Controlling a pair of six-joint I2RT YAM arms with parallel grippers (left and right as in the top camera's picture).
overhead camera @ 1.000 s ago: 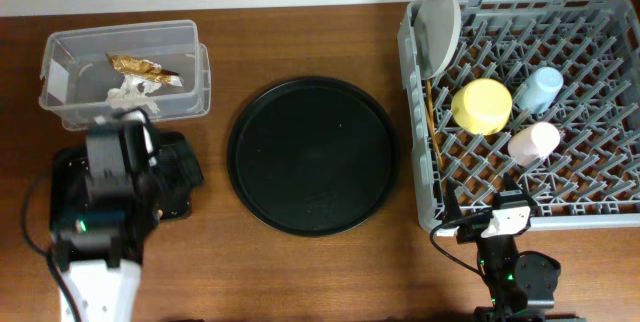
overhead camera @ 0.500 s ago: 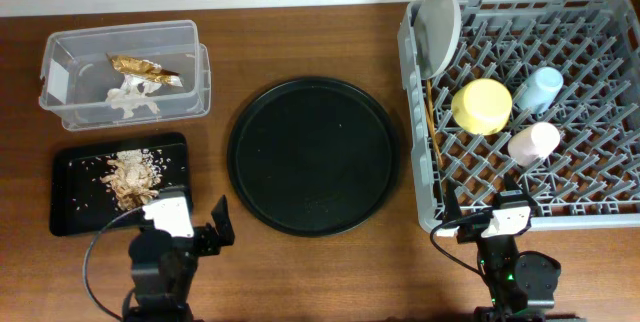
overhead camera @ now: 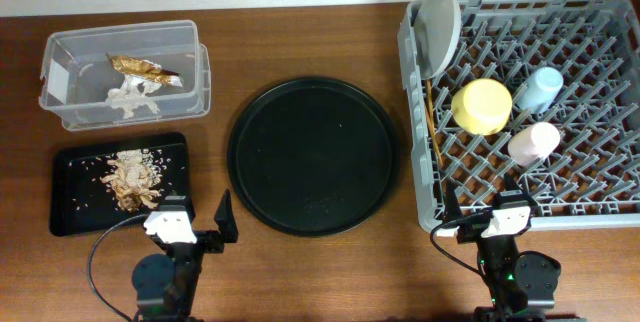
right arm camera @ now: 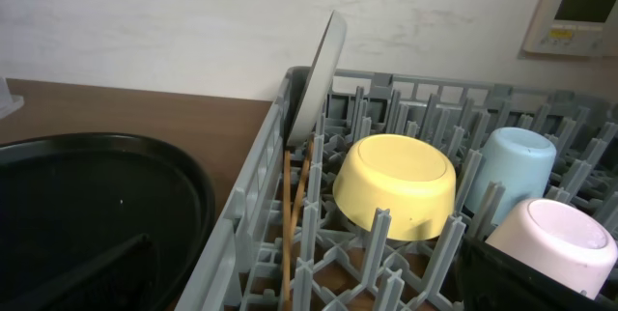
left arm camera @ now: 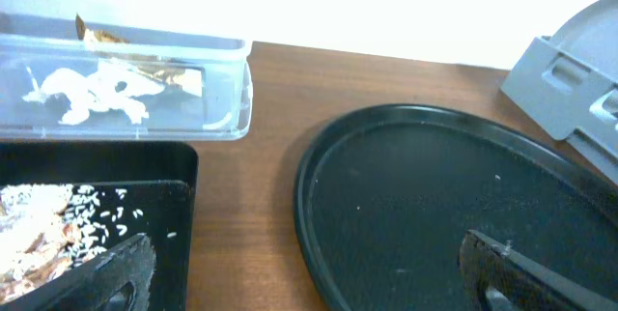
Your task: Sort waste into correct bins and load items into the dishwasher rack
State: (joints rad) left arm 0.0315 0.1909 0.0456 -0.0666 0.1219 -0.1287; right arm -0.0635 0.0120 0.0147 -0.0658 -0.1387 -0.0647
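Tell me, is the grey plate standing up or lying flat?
Standing up. The grey plate rests on its edge, leaning a little, in a corner of the rack.

No readable text; the wall panel (right arm camera: 583, 12) shows only blurred, illegible marks

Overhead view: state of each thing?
Clear plastic rectangular tub, holds gold-brown wrapper and white tissue.
Shallow black rectangular tray, holds beige food scraps.
Pale grey round plate, on edge in grey dishwasher rack.
Yellow bowl, upside down in rack.
Light-blue cup, tilted in rack.
Pink cup, tilted in rack.
Wooden chopsticks, lying in rack.
Left hand, open.
Right hand, open.
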